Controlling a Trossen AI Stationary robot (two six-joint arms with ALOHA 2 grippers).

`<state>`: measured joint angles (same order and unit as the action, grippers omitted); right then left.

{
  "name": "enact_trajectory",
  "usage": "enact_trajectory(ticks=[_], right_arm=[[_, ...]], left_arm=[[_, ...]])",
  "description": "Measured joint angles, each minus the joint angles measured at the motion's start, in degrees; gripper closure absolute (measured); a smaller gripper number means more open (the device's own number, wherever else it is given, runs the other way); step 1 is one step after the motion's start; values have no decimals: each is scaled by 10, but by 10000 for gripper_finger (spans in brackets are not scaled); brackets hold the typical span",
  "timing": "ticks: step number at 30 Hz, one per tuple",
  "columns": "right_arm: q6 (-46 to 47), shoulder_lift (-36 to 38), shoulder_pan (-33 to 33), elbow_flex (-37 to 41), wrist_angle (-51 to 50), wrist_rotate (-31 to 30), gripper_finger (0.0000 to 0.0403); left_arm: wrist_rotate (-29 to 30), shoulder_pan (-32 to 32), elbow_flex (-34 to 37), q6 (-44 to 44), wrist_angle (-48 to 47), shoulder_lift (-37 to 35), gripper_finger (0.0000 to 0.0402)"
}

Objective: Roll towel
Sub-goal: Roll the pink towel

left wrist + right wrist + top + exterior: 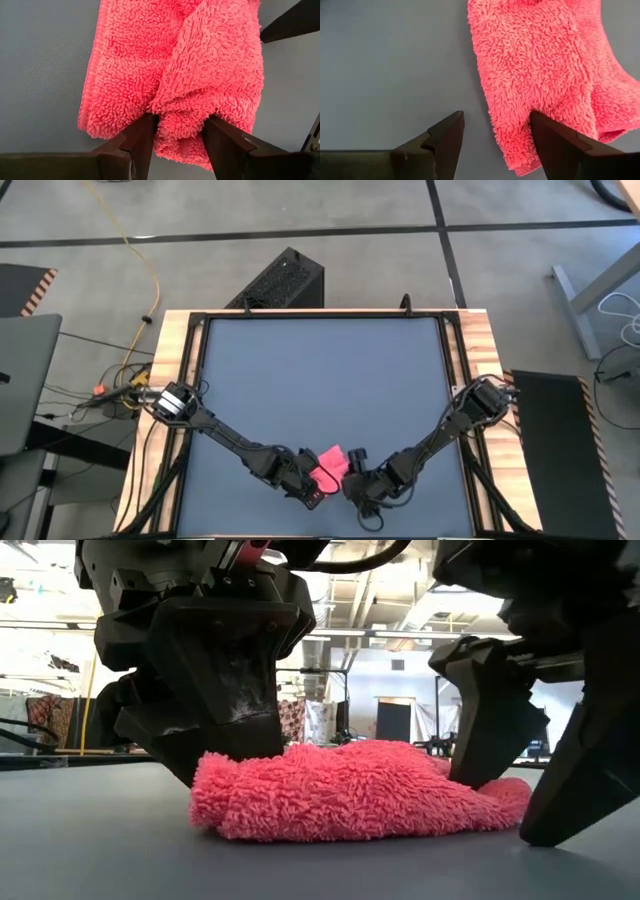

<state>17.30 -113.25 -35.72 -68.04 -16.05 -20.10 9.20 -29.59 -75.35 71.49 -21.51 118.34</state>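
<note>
Plain bright pink towel (331,461) on dark grey mat (320,380), black fingers (145,137).

The high view looks straight down on the whole table (320,380). The low view sits at tabletop level, very close to the towel (340,790). Both wrist views look closely onto it; all 4 views share it.

Towel (330,461): bright pink, fluffy, bunched into loose folded heap, lying at mat's near edge, centre.
</note>
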Motion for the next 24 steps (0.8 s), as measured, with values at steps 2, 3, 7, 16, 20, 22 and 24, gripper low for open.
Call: enact_trajectory(ticks=[2, 3, 7, 16, 20, 22, 24], right_arm=[[0, 3, -1, 1, -6, -27, 148], [-1, 6, -1, 1, -11, -44, 148], [-43, 13, 0, 3, -26, -114, 148], [-47, 13, 15, 3, -38, -111, 148], [-42, 14, 14, 3, -37, -111, 149], [-38, 14, 14, 3, -37, -111, 150], [-38, 13, 15, 3, -37, -111, 155]], left_arm=[[1, -2, 0, 1, 0, 0, 244], [1, -2, 0, 1, -1, 0, 244], [-2, -4, 0, 2, -1, 0, 244], [-5, -5, 0, 3, -1, 0, 244], [-6, -5, 0, 3, 0, 0, 244], [-7, -5, 0, 3, 0, 0, 244], [-8, -5, 0, 3, 0, 0, 244]])
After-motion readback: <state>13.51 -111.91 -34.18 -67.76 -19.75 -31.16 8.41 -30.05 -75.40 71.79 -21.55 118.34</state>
